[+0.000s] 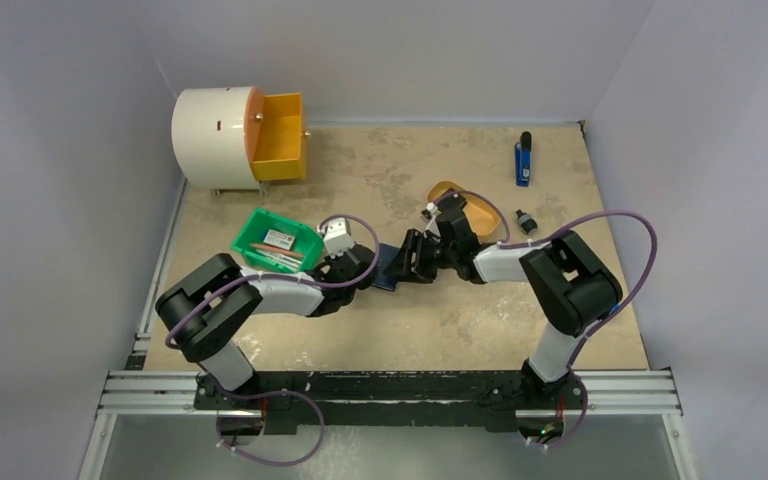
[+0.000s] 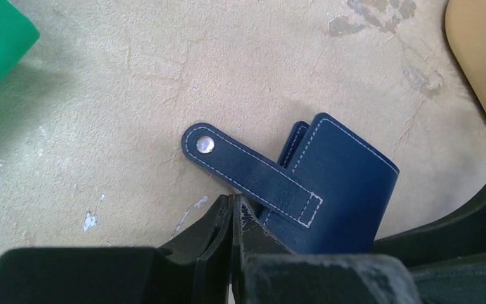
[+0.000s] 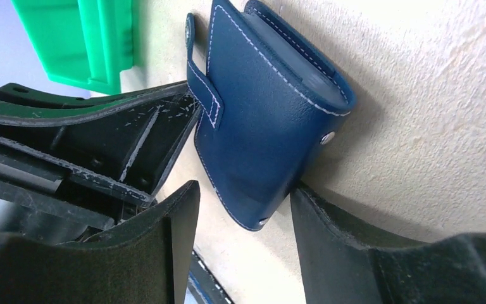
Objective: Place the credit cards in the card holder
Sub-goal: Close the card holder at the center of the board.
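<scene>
The navy card holder (image 2: 345,183) lies folded on the table, its strap loose, with the snap stud (image 2: 206,145) showing. In the top view the card holder (image 1: 388,270) sits between both grippers. My left gripper (image 2: 233,201) is shut, its tips pressed against the holder's edge under the strap, and nothing shows between them. My right gripper (image 3: 243,190) is open around the card holder's (image 3: 266,107) lower corner, with one finger (image 3: 316,215) touching it. Credit cards (image 1: 280,240) lie in the green bin (image 1: 255,228).
A mustard-yellow tray (image 1: 447,188) sits just behind the right gripper. A white drum with an orange drawer (image 1: 280,135) stands at the back left. A blue tool (image 1: 523,160) and a small black object (image 1: 526,222) lie at the back right.
</scene>
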Action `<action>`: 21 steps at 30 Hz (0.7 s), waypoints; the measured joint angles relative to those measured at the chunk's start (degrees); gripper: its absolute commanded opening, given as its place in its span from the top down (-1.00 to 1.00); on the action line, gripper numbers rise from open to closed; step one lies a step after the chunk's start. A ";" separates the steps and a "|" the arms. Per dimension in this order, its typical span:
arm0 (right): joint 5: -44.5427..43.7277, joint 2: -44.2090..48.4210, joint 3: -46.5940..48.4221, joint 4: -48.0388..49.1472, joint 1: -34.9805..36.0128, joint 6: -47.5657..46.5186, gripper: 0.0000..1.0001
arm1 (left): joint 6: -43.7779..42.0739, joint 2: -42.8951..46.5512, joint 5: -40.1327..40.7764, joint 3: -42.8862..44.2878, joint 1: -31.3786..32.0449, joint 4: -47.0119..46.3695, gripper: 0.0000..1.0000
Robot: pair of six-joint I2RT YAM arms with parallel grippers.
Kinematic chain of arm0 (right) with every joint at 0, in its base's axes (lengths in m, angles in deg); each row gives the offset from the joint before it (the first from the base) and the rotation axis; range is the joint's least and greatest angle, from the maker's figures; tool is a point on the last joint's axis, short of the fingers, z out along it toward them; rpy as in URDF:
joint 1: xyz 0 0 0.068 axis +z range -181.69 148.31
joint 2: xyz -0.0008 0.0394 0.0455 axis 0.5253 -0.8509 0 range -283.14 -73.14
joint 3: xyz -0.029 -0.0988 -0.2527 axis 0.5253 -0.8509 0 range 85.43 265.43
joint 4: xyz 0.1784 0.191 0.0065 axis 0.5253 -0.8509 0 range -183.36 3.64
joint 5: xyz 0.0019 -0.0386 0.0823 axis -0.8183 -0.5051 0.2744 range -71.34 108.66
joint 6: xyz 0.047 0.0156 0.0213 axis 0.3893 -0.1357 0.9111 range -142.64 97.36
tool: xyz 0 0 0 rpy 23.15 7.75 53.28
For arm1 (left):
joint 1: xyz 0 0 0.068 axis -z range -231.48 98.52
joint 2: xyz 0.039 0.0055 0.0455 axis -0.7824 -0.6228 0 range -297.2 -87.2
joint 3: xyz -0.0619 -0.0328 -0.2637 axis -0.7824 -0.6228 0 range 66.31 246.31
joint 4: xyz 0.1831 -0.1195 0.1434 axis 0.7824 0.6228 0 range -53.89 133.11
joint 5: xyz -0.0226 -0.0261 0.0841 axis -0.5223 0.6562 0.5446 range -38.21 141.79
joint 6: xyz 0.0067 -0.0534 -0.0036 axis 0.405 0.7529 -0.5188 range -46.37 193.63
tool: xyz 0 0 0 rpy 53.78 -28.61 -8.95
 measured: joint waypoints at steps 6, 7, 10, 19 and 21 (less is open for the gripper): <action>1.22 -0.15 -2.84 5.20 -0.33 5.01 -0.13 | 0.83 -0.04 0.07 0.00 0.00 0.02 0.97; 1.49 -0.35 -3.08 5.86 -0.33 5.66 -0.13 | 0.85 -0.04 0.04 0.00 0.00 0.02 0.97; 2.19 -0.98 -3.45 7.54 -0.33 7.37 -0.12 | 0.96 -0.07 0.07 0.00 0.00 0.02 0.98; 2.27 -1.53 -2.47 6.14 -0.31 7.17 -0.07 | 1.36 3.61 1.51 -1.29 0.00 4.44 0.53; 1.97 -1.53 -1.31 3.87 -0.28 5.70 -0.03 | 1.36 7.30 2.43 -2.91 0.07 7.54 0.35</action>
